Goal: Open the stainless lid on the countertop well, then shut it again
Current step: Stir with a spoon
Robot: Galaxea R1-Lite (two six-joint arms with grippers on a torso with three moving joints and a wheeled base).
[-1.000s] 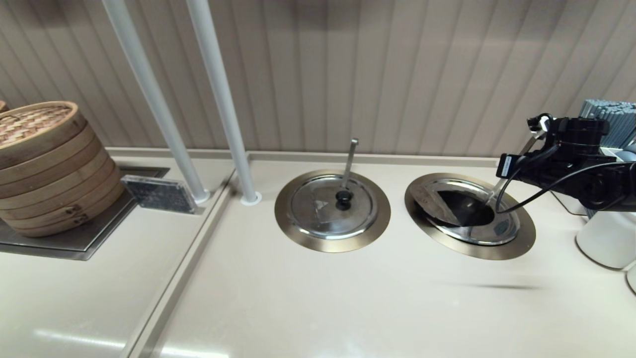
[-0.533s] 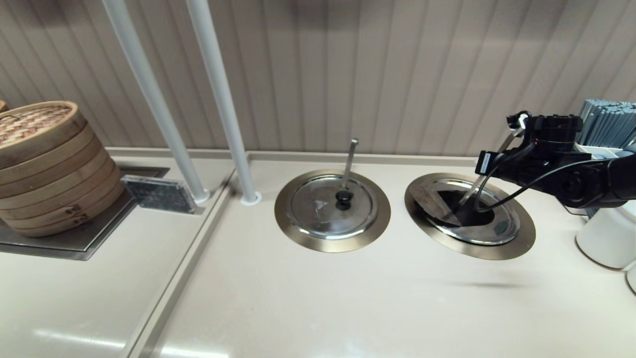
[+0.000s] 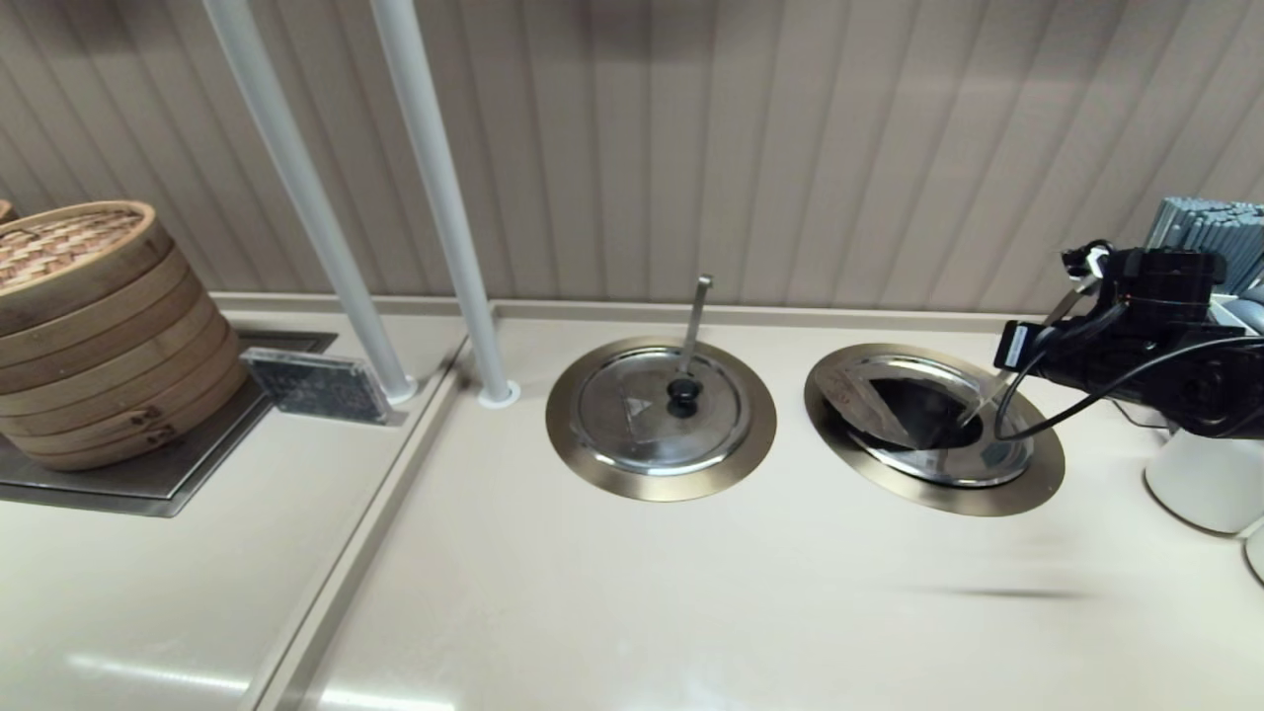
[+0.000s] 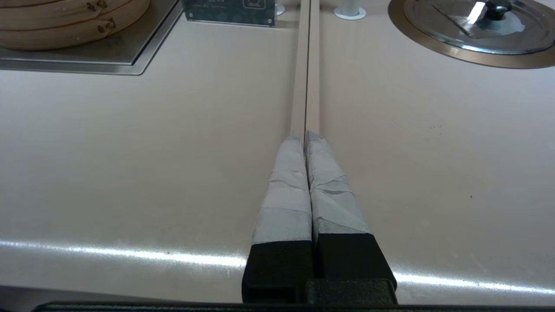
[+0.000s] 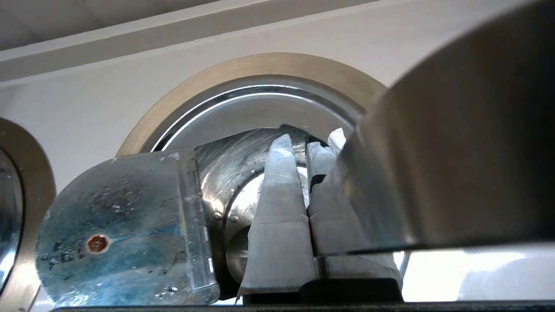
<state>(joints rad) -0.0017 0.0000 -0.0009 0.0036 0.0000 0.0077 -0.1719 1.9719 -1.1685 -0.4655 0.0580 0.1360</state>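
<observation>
Left of the countertop well point(image 3: 933, 494), the left gripper point(image 4: 305, 138) hangs with fingers pressed together, empty. On the well the stainless lid point(image 3: 943, 464) has its hinged flap point(image 5: 125, 229) folded open. Right gripper point(image 5: 303, 151) above it looks nearly closed, holding the ladle handle.

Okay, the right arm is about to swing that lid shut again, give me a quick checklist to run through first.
1. Stainless lid fully open: ok. Its flap lies folded back, underside up.
2. Countertop well opening unobstructed: not ok. The right gripper is over it.
3. Right gripper empty: not ok. It is shut, with the thin ladle handle between the fingers.
4. Ladle handle clear of the gripper: not ok. It is held between the fingers.
5. Lid knob reachable: cannot tell. It is hidden under the flap.
6. Left gripper out of the way: ok. It is shut over the counter seam.
</observation>
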